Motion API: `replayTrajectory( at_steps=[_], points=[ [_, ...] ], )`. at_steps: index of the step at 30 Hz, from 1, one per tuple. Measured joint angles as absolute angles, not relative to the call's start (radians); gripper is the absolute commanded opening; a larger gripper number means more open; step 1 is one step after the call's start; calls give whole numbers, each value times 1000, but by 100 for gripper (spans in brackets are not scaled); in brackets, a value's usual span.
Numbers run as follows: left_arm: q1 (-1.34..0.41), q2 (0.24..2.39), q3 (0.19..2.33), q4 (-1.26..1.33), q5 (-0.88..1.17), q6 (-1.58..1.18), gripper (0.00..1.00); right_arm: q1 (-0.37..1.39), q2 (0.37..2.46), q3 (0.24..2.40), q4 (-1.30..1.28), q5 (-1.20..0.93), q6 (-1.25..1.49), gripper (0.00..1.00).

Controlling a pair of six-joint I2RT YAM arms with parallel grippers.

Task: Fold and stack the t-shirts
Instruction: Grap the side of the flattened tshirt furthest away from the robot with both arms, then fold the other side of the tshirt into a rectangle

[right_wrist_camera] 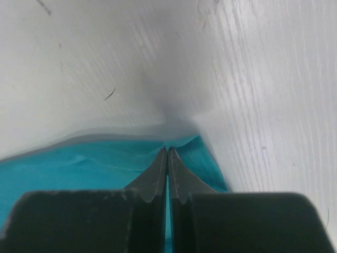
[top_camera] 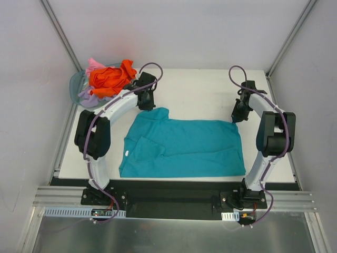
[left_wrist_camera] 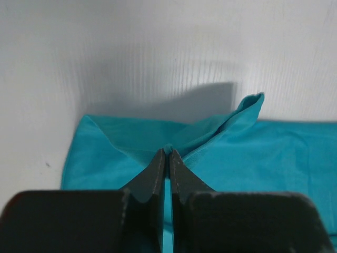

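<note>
Left pincer (left_wrist_camera: 167, 153) and right pincer (right_wrist_camera: 167, 150) each clamp the far edge of one soft teal cloth t-shirt (top_camera: 195, 145). Three bunched bright shirts (top_camera: 108, 78) overlap in a half-hidden round translucent basket (top_camera: 75, 84).

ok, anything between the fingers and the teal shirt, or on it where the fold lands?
Nothing visible. The left fingers and right fingers are each shut on the far edge of the teal t-shirt. Nothing lies on it; the basket of other shirts sits apart, far left.
</note>
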State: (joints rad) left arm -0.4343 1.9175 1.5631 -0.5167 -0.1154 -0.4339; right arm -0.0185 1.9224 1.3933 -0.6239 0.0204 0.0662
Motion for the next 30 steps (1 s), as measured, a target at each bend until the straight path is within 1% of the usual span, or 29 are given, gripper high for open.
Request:
replayTrajectory(
  at_steps=[8, 14, 20, 25, 26, 27, 30],
  points=[
    [-514, 1615, 1244, -457, -126, -476, 0, -3, 1710, 1231, -610, 20, 70, 1],
    [-564, 1370, 1034, -450, -133, -537, 0, -3, 1599, 1151, -632, 49, 70, 1],
    [-583, 1159, 862, -443, -117, -616, 0, -4, 1565, 1147, -650, 83, 70, 1],
    [-604, 1032, 745, -447, -79, -682, 0, -8, 1564, 1147, -659, 91, 70, 2],
    [-610, 1012, 724, -445, -69, -693, 0, -9, 1564, 1147, -661, 91, 70, 2],
    [-610, 995, 707, -443, -59, -701, 0, -10, 1564, 1147, -662, 91, 70, 6],
    [-610, 938, 641, -443, -26, -732, 1, -12, 1564, 1147, -664, 91, 74, 8]
  ],
)
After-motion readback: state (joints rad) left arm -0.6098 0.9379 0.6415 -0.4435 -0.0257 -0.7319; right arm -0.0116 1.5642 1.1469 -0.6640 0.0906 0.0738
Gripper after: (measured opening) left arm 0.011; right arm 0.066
